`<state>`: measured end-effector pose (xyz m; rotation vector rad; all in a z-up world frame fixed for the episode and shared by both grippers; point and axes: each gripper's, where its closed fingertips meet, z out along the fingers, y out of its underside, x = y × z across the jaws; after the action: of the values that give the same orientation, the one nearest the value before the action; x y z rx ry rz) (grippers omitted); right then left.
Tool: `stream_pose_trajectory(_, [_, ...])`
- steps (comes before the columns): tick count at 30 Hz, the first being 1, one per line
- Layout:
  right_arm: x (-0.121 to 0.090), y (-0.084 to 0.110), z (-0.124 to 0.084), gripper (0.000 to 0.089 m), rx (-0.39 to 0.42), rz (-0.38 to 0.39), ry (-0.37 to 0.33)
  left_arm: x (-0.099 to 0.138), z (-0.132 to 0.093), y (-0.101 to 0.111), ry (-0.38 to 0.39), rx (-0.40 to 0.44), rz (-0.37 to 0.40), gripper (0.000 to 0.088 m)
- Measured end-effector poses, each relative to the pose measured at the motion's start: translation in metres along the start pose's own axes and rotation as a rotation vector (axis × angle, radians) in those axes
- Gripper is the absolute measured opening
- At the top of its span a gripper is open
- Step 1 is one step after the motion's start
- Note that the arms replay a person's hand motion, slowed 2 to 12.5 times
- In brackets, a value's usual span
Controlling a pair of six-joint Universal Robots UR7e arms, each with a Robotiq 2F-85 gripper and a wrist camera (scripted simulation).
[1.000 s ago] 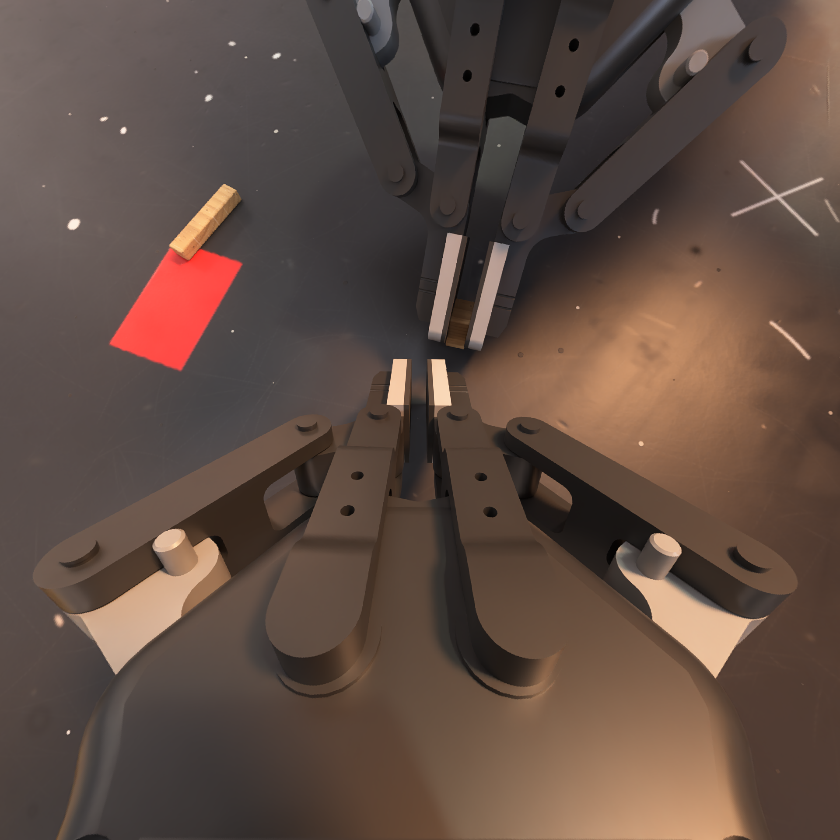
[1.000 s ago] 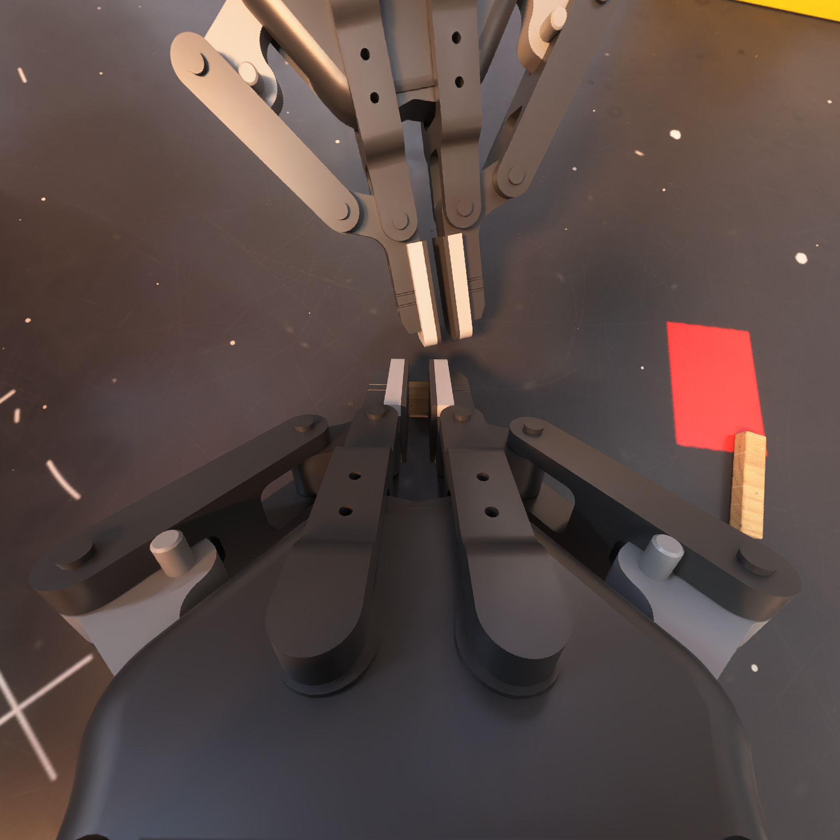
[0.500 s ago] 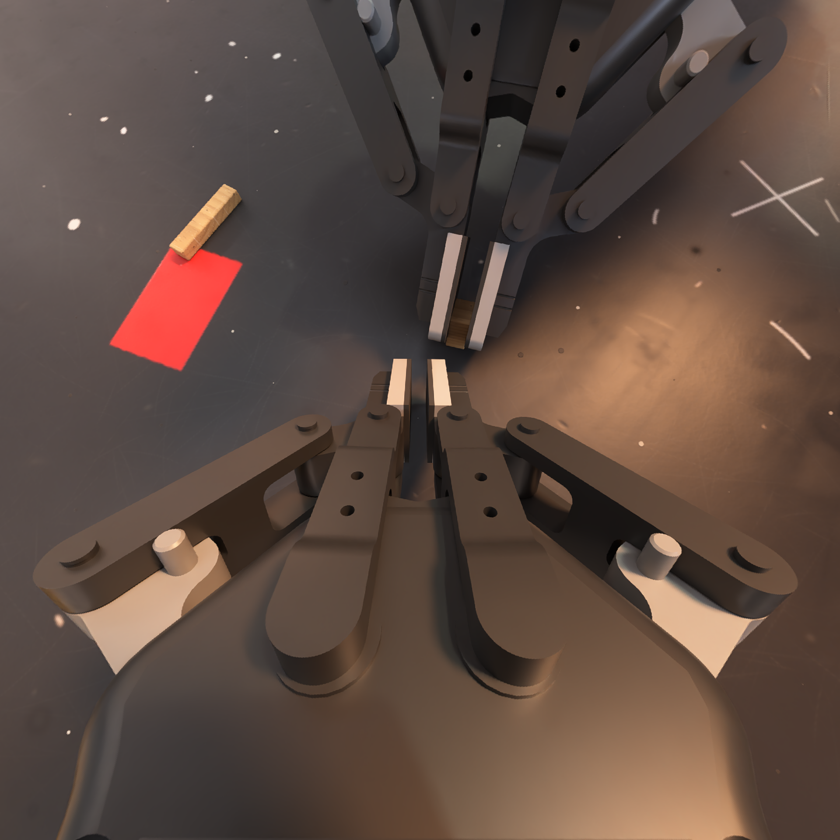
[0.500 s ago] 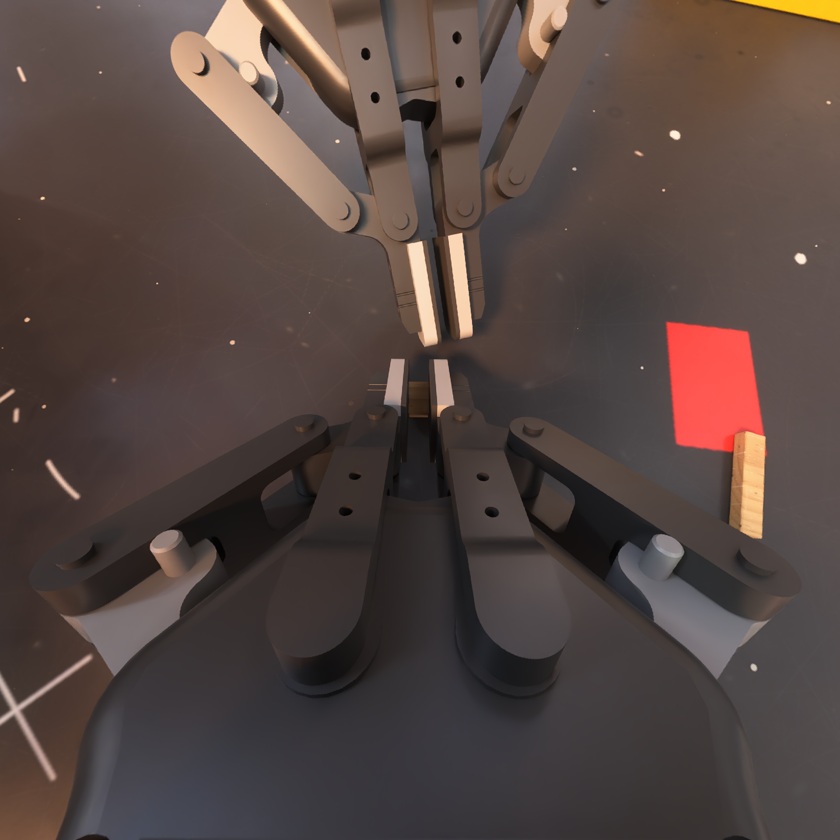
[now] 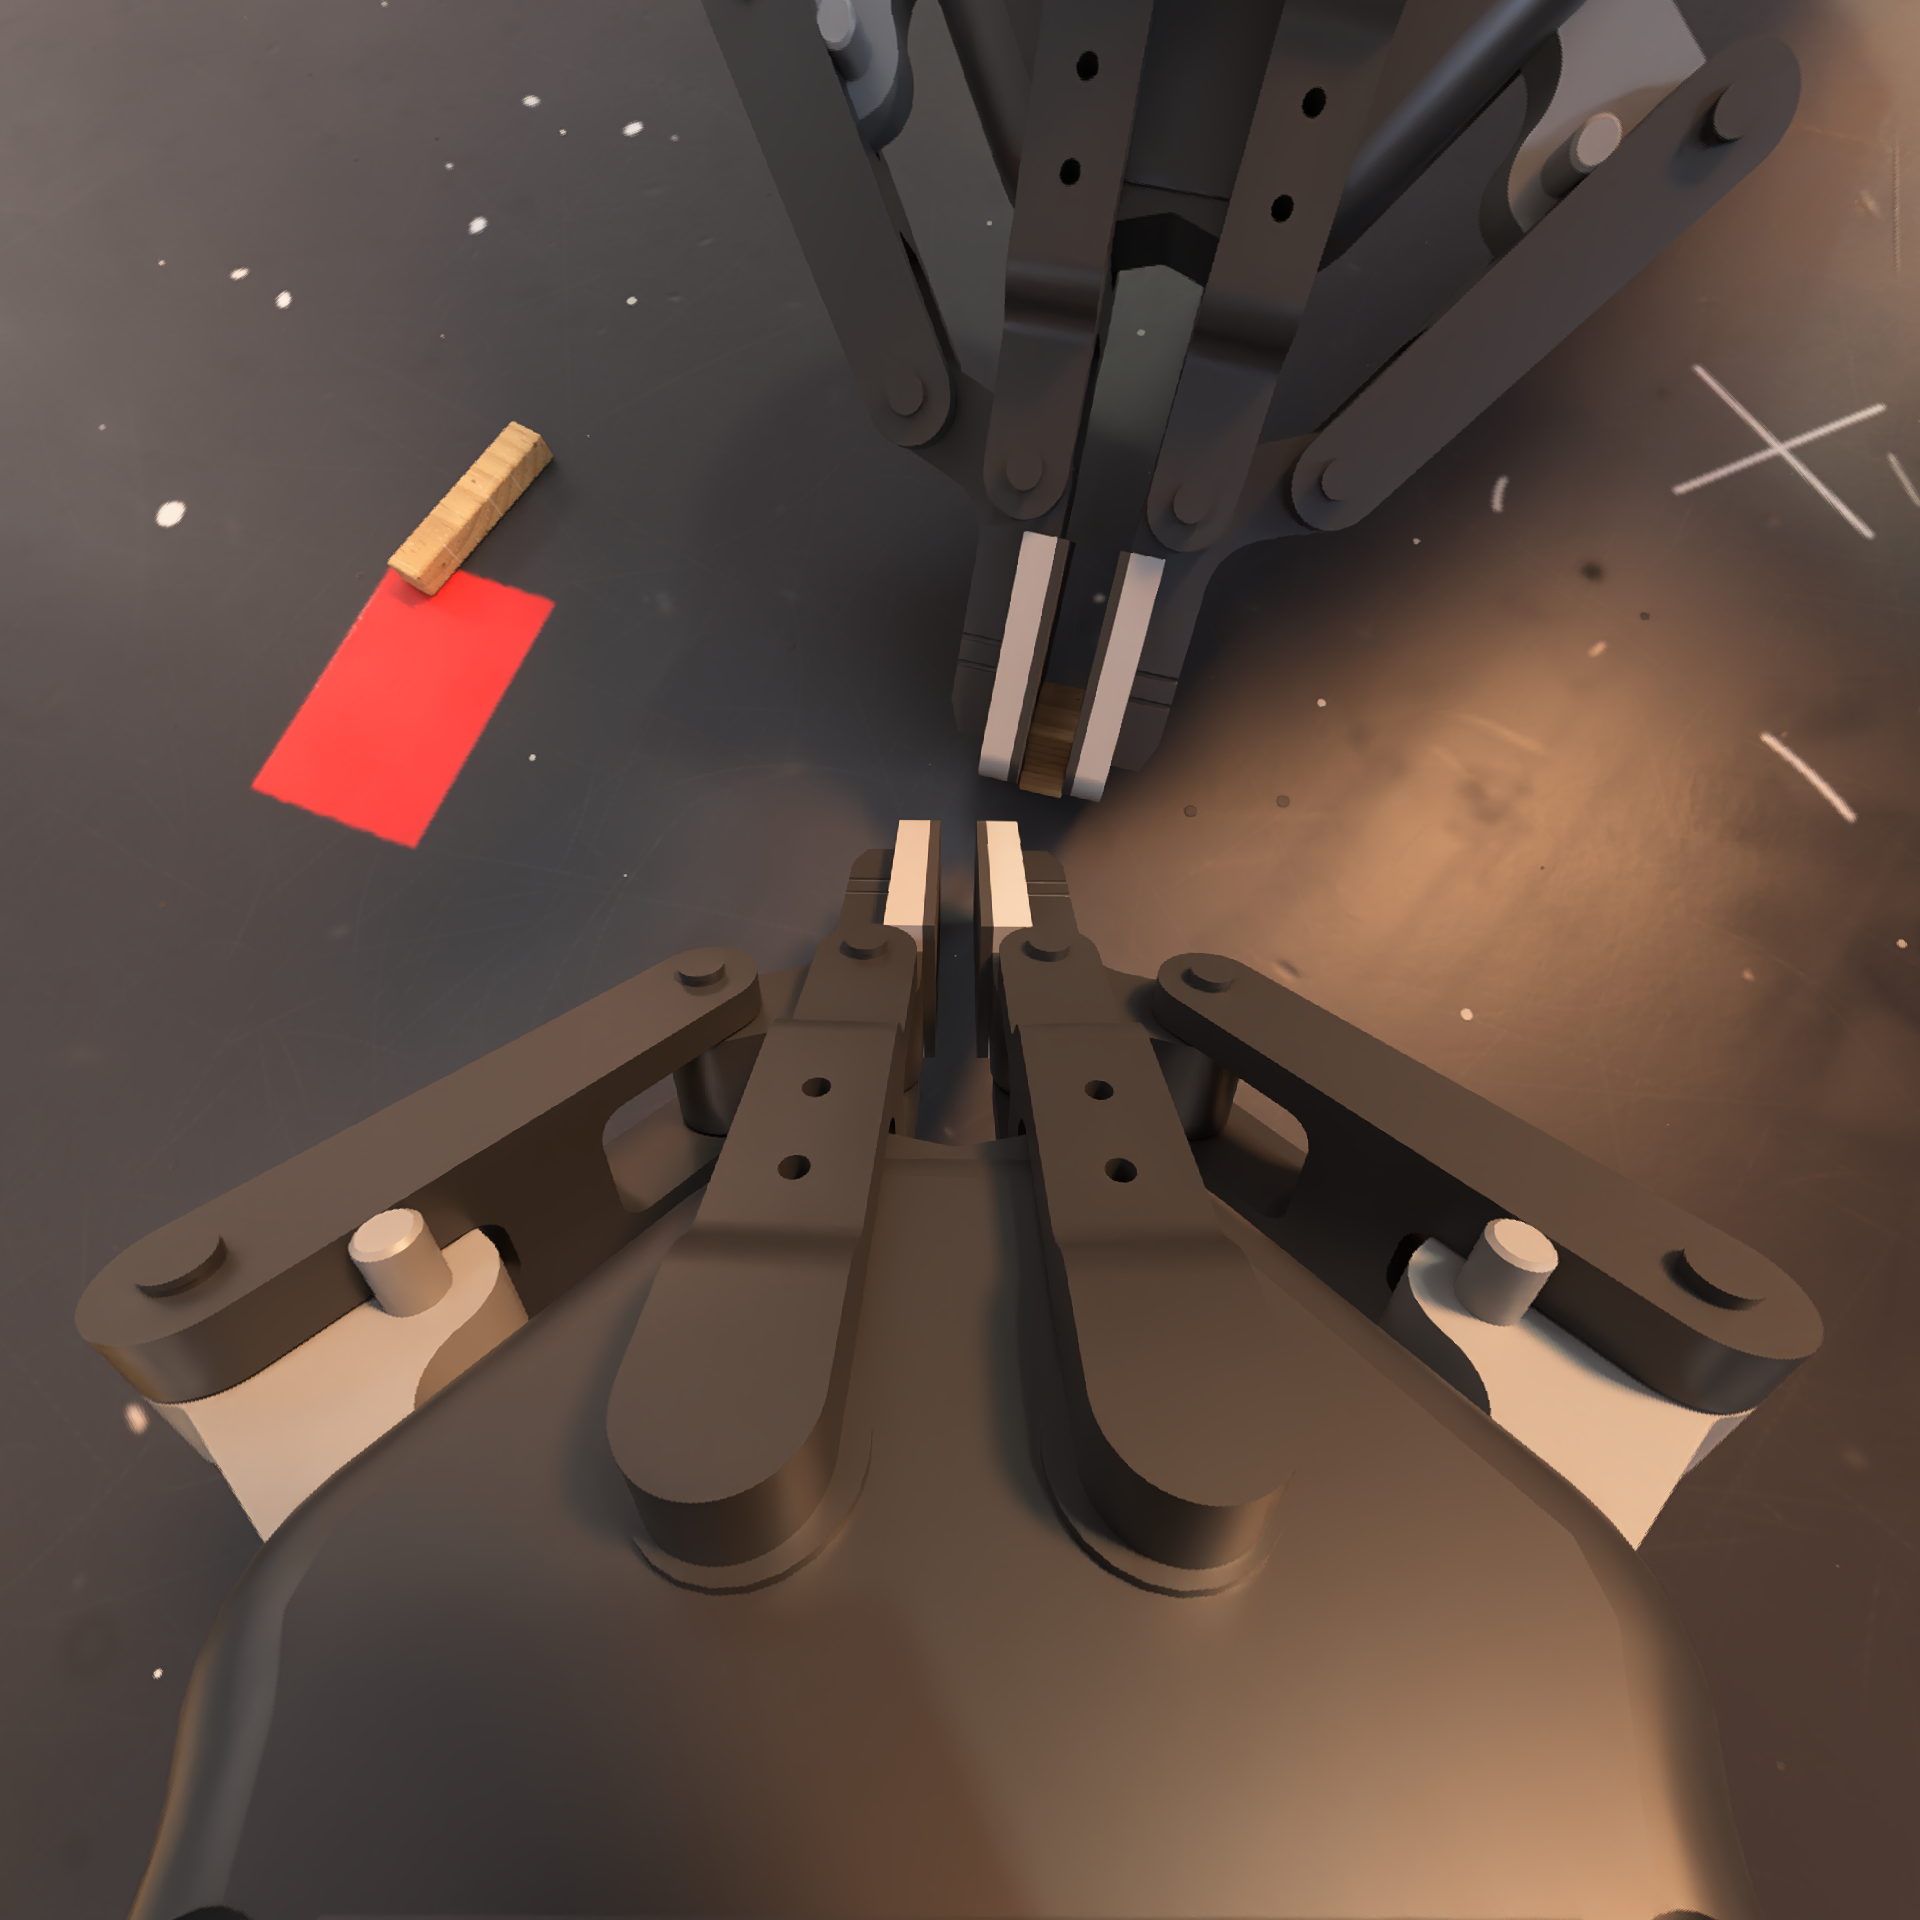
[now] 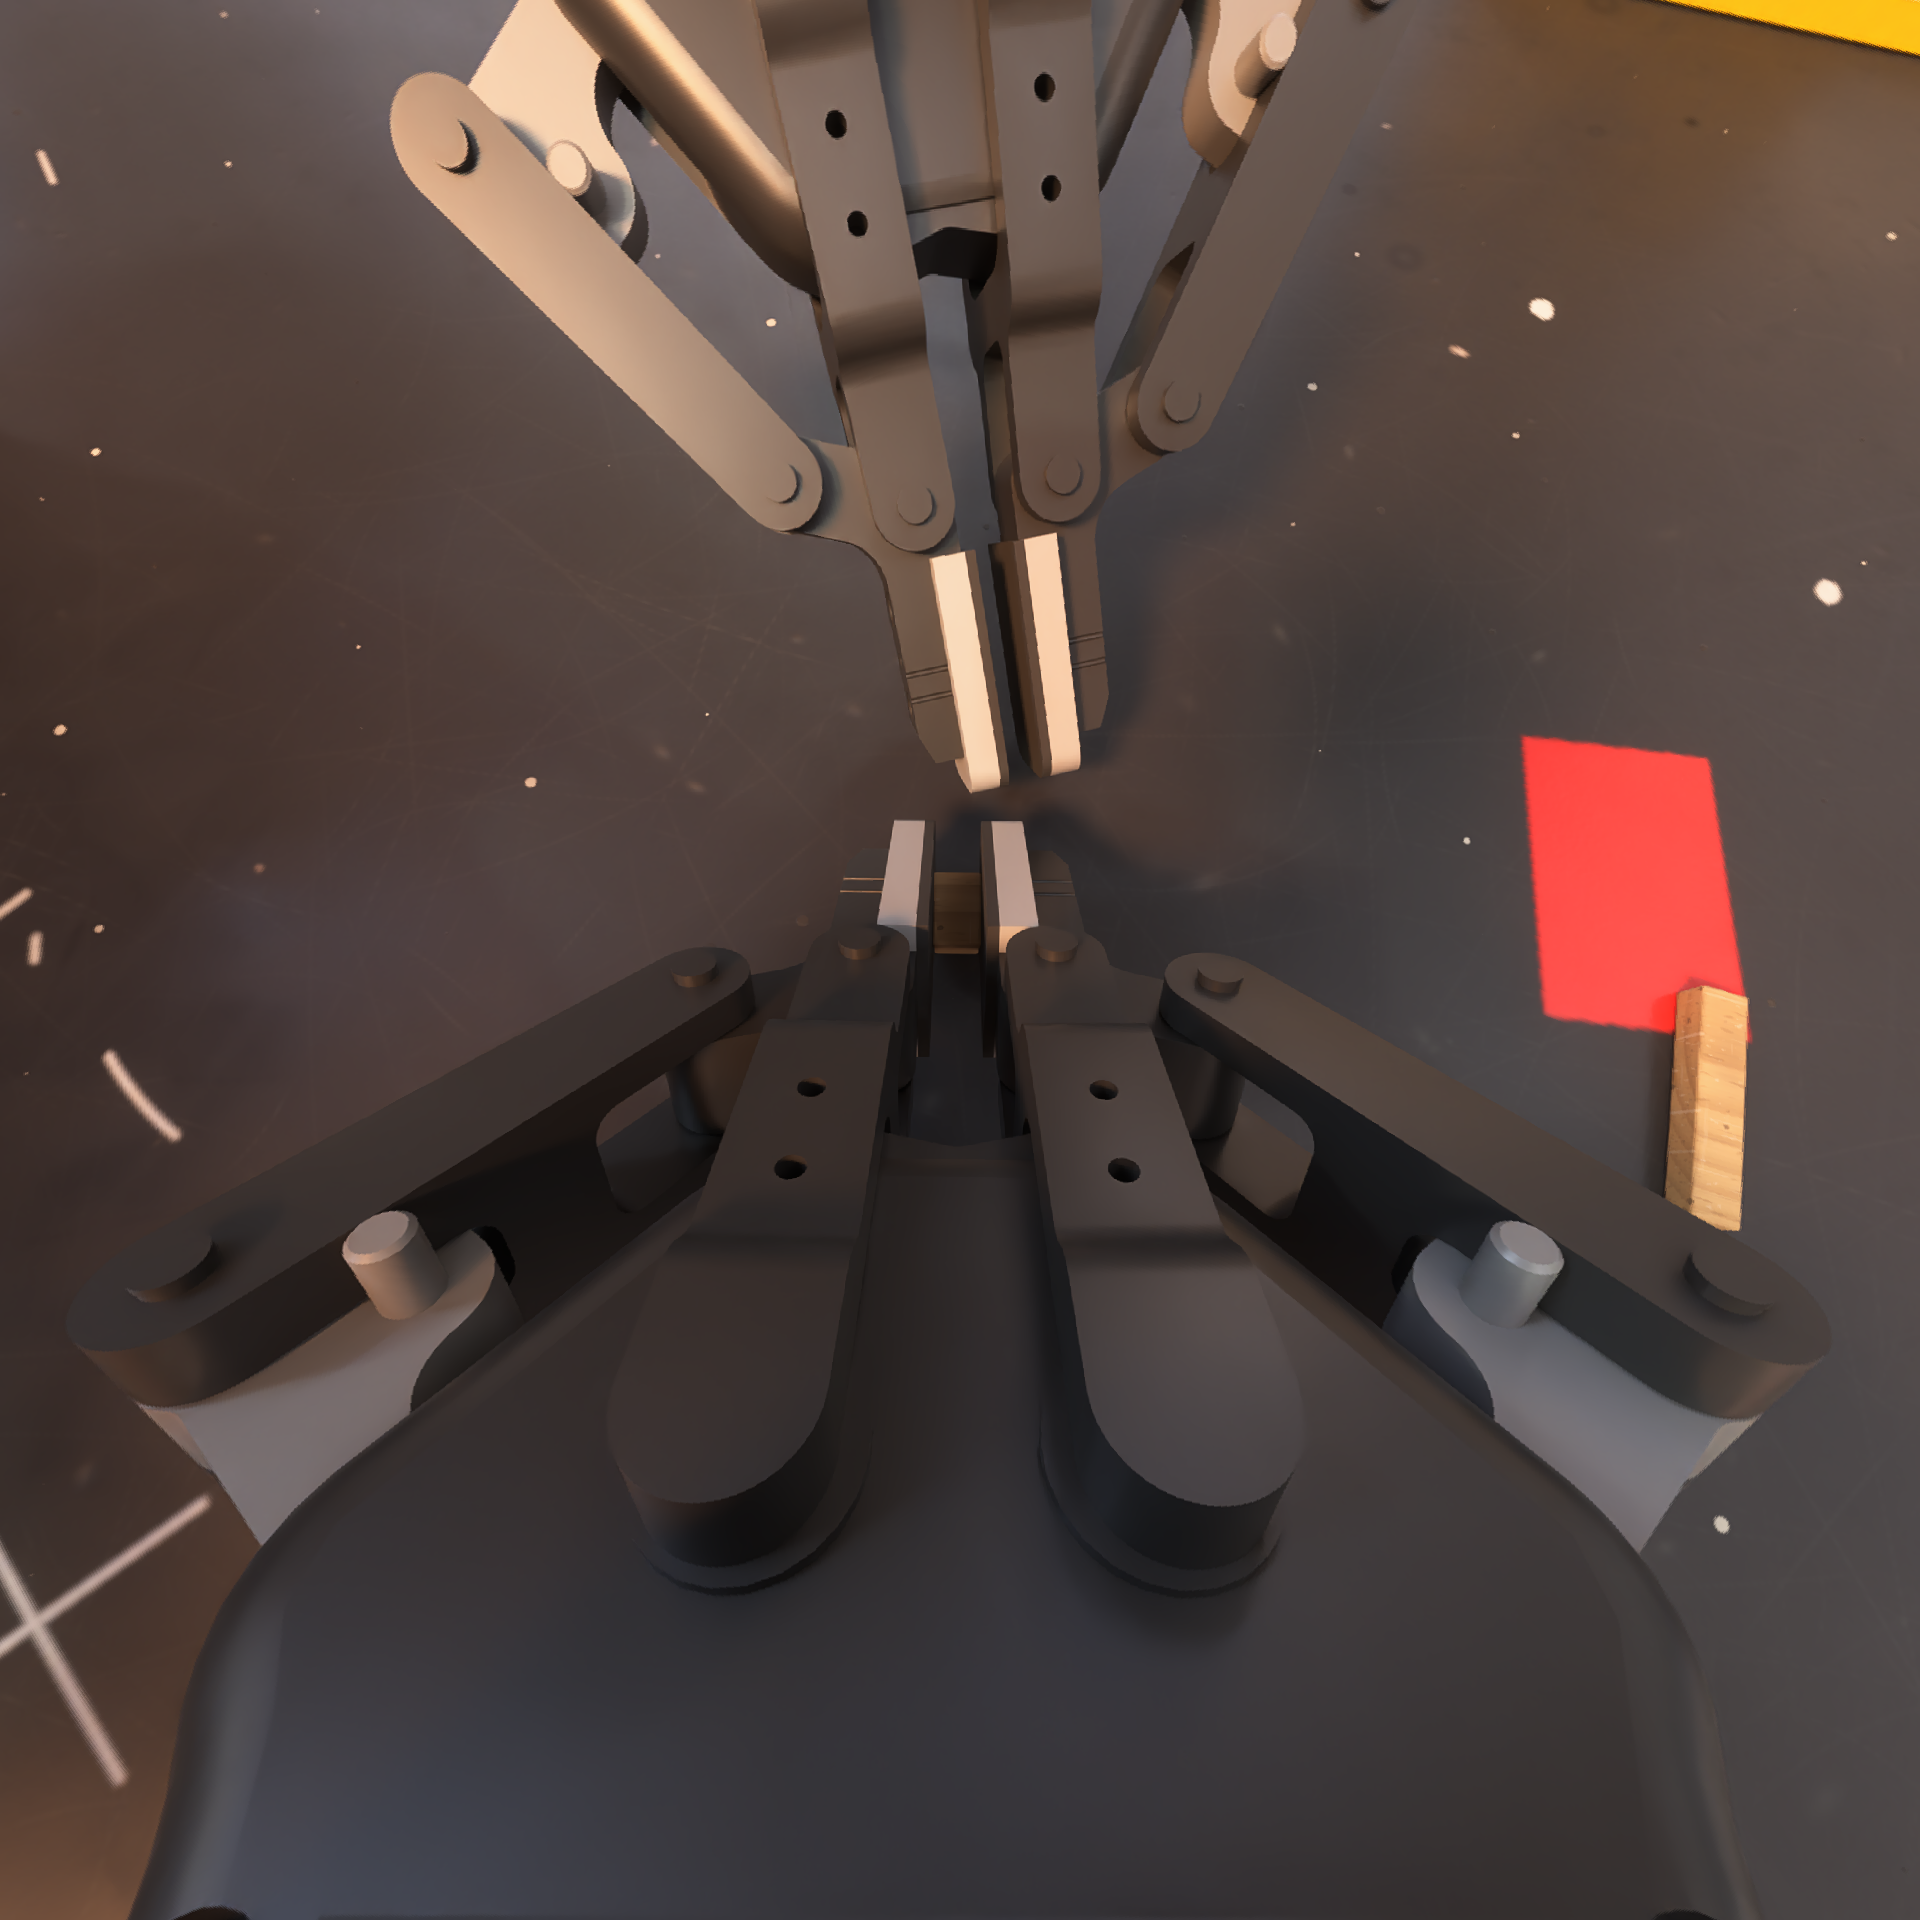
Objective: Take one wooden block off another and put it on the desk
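My right gripper (image 6: 956, 844) is shut on a small wooden block (image 6: 956, 914), held between its pads just above the dark desk (image 6: 416, 644). It also shows in the left wrist view (image 5: 1049, 774), with the block (image 5: 1049, 732) between its pads. My left gripper (image 5: 961, 836) is shut with nothing seen between its pads, tip to tip with the right one and a small gap apart. It also shows in the right wrist view (image 6: 1020, 764). A second, longer wooden block (image 5: 473, 509) lies flat on the desk, also seen in the right wrist view (image 6: 1709, 1107).
A red rectangle (image 5: 405, 707) is marked on the desk, and the lying block touches its corner; it also shows in the right wrist view (image 6: 1626, 883). White scratch marks (image 5: 1782, 457) and specks dot the desk. A yellow strip (image 6: 1797, 12) runs along the far edge.
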<state>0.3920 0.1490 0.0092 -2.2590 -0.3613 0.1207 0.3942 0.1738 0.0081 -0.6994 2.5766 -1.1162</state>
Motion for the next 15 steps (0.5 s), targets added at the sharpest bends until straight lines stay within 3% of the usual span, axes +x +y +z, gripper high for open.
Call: stream_pose_trajectory(15, [-0.0001, 0.0000, 0.0000, 0.0077, 0.000, -0.004, 0.003, 0.0000, 0.0000, 0.0000, -0.002, 0.000, 0.002, 0.0060])
